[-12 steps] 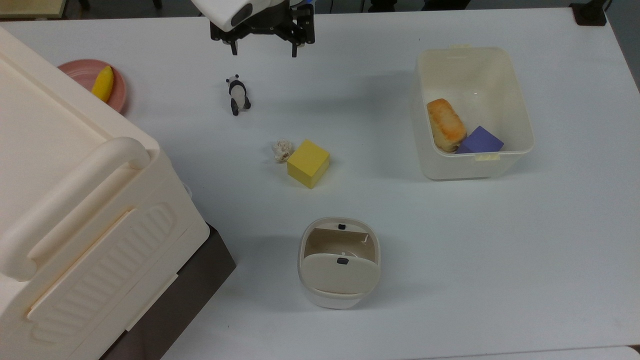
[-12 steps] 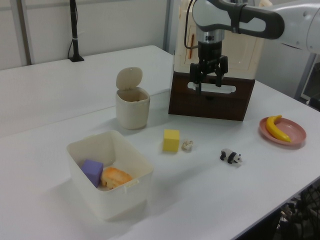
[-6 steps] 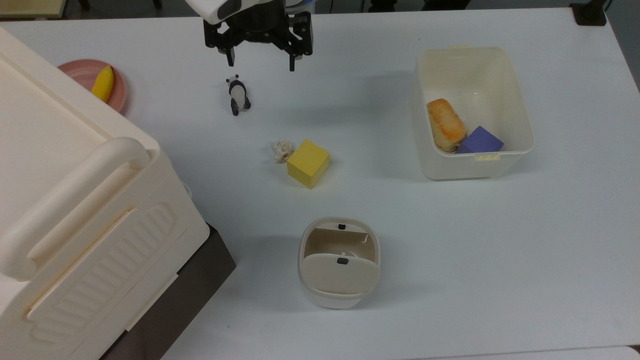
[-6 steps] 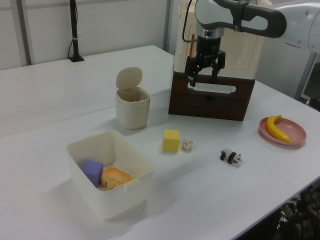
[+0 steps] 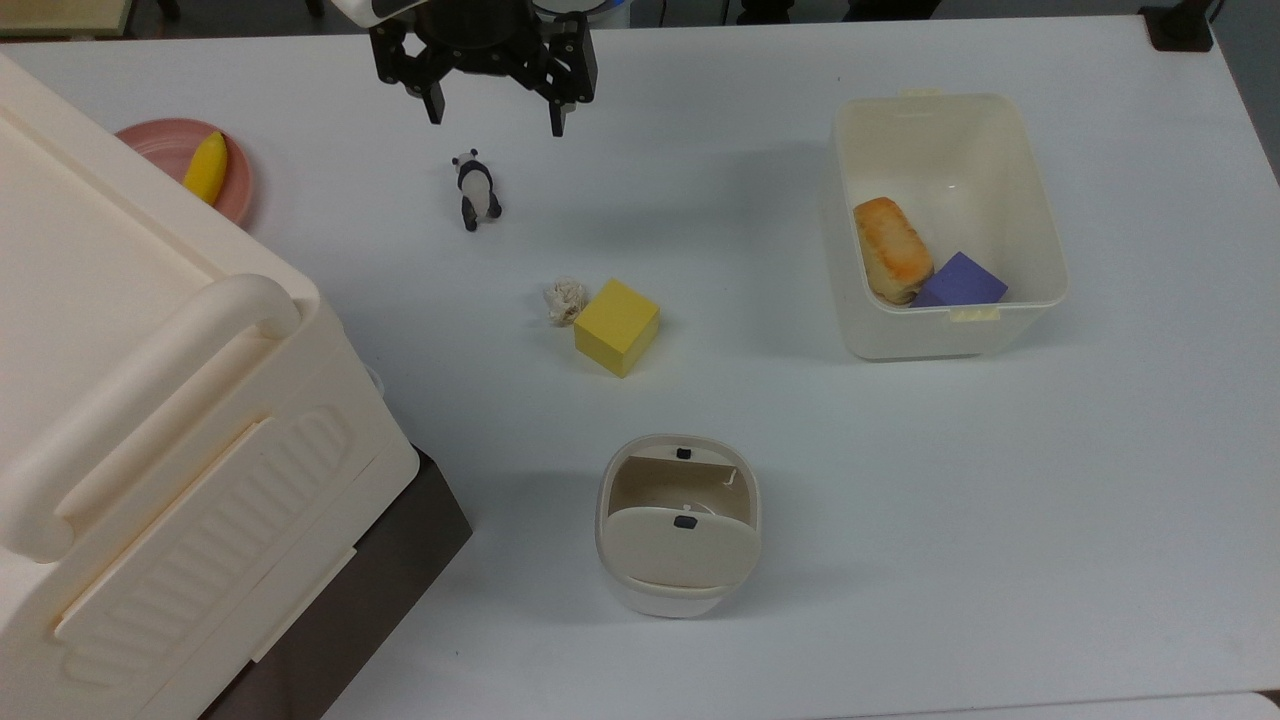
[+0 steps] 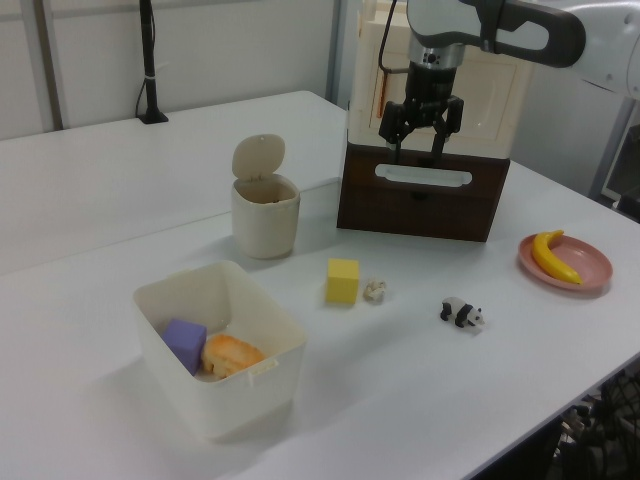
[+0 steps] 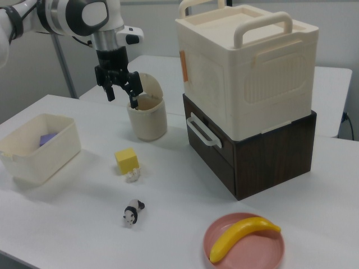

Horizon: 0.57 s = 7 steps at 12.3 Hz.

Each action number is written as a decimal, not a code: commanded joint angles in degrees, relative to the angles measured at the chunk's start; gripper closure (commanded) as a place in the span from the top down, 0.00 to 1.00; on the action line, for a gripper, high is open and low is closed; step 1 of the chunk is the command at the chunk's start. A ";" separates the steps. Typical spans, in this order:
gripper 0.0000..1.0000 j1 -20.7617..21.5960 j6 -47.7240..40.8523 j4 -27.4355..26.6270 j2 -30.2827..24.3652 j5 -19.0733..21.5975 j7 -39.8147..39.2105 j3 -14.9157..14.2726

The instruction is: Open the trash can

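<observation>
A Franka arm's gripper (image 5: 490, 112) hangs above the white desk (image 5: 900, 520) with its fingers spread wide and nothing between them, near the toy panda (image 5: 475, 189). The trash can (image 5: 678, 525) sits well apart, toward the top view's lower edge beyond the yellow block (image 5: 616, 326), its beige lid (image 6: 258, 157) already tipped upright (the task looks essentially done). The sound move now is to hold clear and avoid knocking the lid shut.

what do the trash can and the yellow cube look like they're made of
Trash can: apparently molded plastic, cream with a smooth satin look, thin rounded walls and a flipped-up hinged lid. Yellow cube: matte, with crisp edges and no shine; possibly foam or painted wood, hard to tell which.
</observation>
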 commanded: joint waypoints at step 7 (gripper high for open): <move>1.00 0.42 0.71 -1.66 -1.80 1.03 1.21 -0.27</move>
